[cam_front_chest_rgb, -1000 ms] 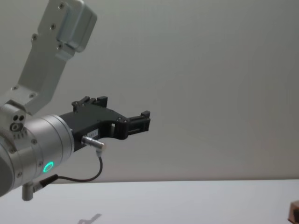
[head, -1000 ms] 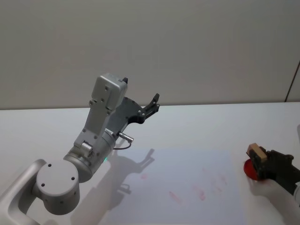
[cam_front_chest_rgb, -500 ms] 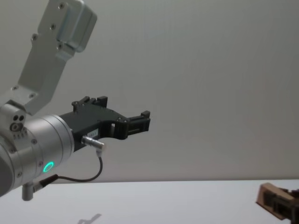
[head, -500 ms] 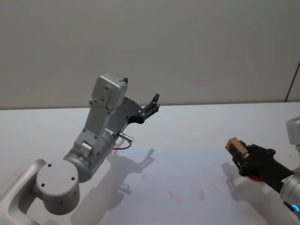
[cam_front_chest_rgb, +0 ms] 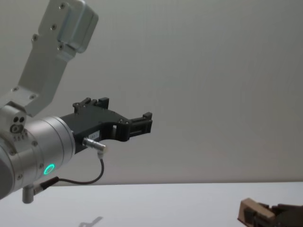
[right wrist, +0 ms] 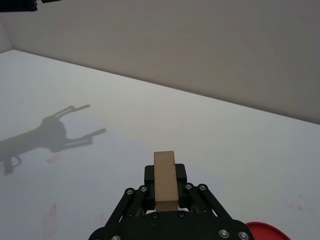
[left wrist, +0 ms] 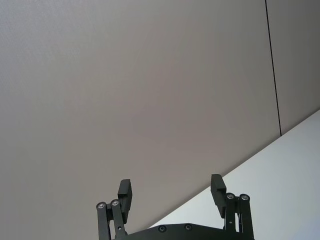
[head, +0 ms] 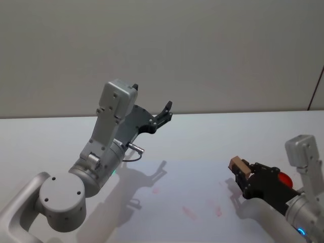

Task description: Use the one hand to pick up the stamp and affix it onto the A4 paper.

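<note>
The stamp (head: pixel 237 164), a small tan wooden block, is held between the fingers of my right gripper (head: pixel 241 171), which is shut on it. It hangs just above the right part of the A4 paper (head: pixel 187 187), a pale sheet with faint red marks. In the right wrist view the stamp (right wrist: pixel 165 180) stands upright between the black fingers. The chest view shows the stamp (cam_front_chest_rgb: pixel 251 211) low at the right. My left gripper (head: pixel 166 110) is parked high at the back left, with its fingers (left wrist: pixel 125 192) open and nothing between them.
A red ink pad (head: pixel 285 179) lies on the white table just right of the paper, behind my right gripper. The left arm's grey body (head: pixel 109 147) rises over the left side of the table. A plain wall stands behind.
My right gripper has carried the stamp leftward, away from the red ink pad and over the paper's right part. The left arm has not moved.
</note>
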### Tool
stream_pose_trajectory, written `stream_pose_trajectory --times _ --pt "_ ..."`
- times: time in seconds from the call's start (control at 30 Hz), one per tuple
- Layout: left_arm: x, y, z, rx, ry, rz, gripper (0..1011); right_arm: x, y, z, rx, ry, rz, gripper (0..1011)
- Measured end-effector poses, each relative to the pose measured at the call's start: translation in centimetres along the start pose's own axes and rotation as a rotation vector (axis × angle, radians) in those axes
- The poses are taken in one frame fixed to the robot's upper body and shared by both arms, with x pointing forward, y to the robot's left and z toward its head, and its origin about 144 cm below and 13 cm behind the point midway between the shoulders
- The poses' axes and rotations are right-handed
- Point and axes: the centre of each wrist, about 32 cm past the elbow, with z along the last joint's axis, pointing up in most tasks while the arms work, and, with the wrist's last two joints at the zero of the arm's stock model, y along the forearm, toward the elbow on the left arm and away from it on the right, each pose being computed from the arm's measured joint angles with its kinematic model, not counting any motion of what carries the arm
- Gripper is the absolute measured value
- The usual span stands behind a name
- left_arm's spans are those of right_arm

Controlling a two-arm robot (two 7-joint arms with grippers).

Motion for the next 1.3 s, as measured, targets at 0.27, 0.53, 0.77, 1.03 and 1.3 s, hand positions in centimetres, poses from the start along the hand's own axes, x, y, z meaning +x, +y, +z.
stream_pose_trajectory --times 0.27,0.53,0.77,1.03,1.3 --pt "0.0 0.0 0.0 0.0 0.0 0.0 1001 -0.5 0.9 -1.1 -0.02 -0.027 -0.007 220" --pt "0.0 0.0 0.0 0.0 0.0 0.0 1001 -0.8 1.5 -1.8 -0.035 -0.037 -0.014 220" --pt "0.0 0.0 0.0 0.0 0.0 0.0 1001 -1.2 1.8 -2.4 -0.051 -0.034 -0.018 220" --pt "0.0 0.0 0.0 0.0 0.0 0.0 1001 -1.4 1.9 -3.0 -0.068 -0.028 -0.026 220" --pt "0.0 0.0 0.0 0.0 0.0 0.0 1001 -1.5 1.9 -3.4 -0.078 -0.026 -0.033 221"
